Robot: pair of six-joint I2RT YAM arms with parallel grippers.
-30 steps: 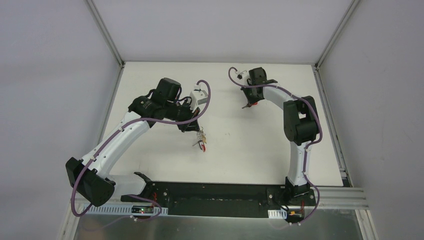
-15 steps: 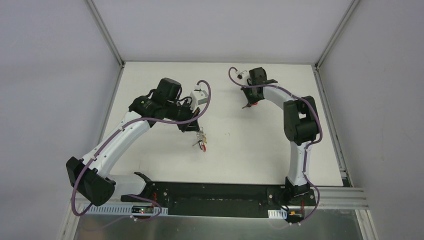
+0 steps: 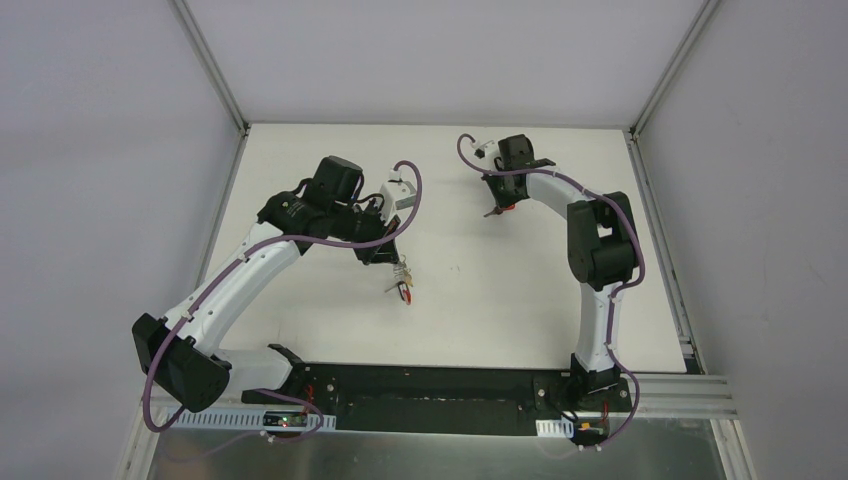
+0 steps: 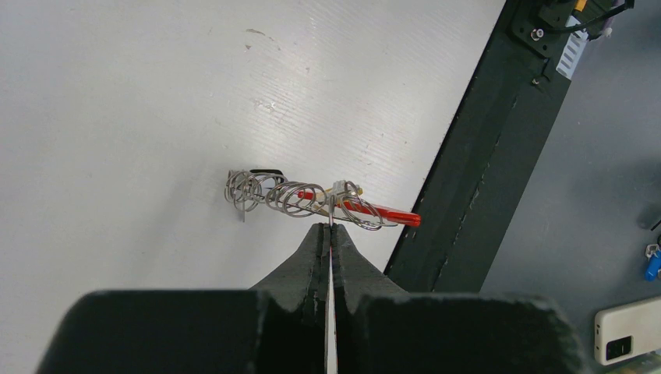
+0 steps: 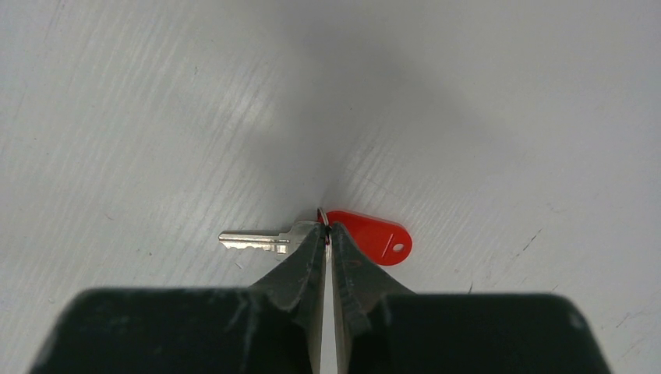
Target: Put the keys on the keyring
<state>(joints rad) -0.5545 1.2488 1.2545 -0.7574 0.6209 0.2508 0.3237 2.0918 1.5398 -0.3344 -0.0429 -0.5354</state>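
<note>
The keyring is a thin grey wire loop with several small metal rings threaded on it and a red arc at its right end. My left gripper is shut on its grey wire and holds it well above the white table. In the top view the keyring hangs below the left gripper. One key, with a silver blade and a red plastic tag, lies at the far middle of the table. My right gripper is shut on its small ring. It also shows in the top view.
A black base rail runs along the table's near edge and shows at the right of the left wrist view. Metal frame posts rise at the table's far corners. Grey walls stand on both sides.
</note>
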